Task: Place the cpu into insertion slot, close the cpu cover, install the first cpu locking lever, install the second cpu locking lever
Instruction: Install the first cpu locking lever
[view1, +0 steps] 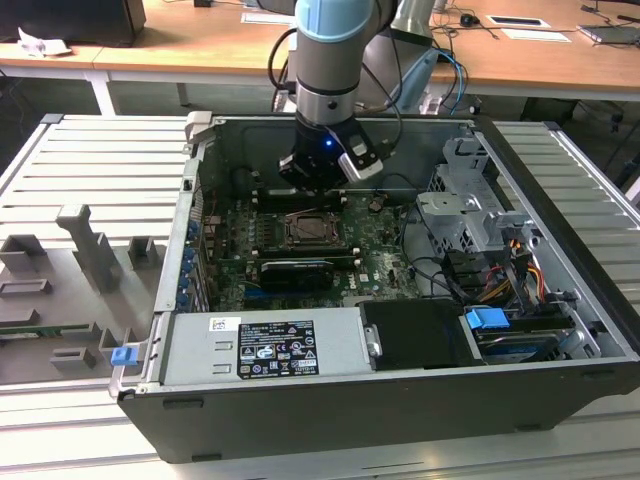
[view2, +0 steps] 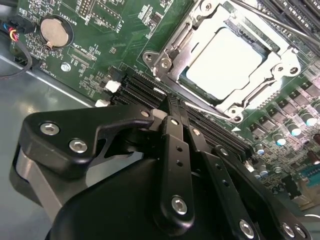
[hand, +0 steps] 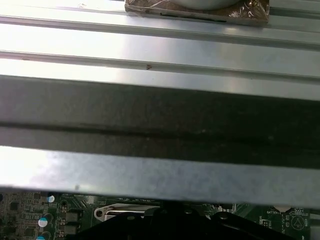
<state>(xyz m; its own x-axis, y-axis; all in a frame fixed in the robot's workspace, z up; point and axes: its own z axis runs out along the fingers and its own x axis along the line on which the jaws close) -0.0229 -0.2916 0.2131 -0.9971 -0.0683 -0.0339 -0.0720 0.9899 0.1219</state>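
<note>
In the second wrist view the cpu (view2: 225, 55) lies flat in the insertion slot (view2: 197, 97), its pale metal top showing through the window of the cpu cover (view2: 290, 55). The cover lies down over it. A thin lever rod (view2: 175, 40) runs along one side of the socket. My gripper (view2: 176, 106) hangs just above the board beside the socket, its two black fingers (view2: 172, 150) pressed together with nothing between them. In the exterior view the gripper (view1: 315, 190) sits inside the open computer case, just behind the insertion slot (view1: 315, 232).
Black memory slots (view2: 142, 87) lie right under the fingertips, and a coin battery (view2: 54, 30) sits further off. In the case, a power supply (view1: 265, 350) is at the front, with a drive cage (view1: 470, 215) and cables (view1: 500, 275) at the exterior view's right. Grey fixtures (view1: 90, 250) stand on the ribbed table.
</note>
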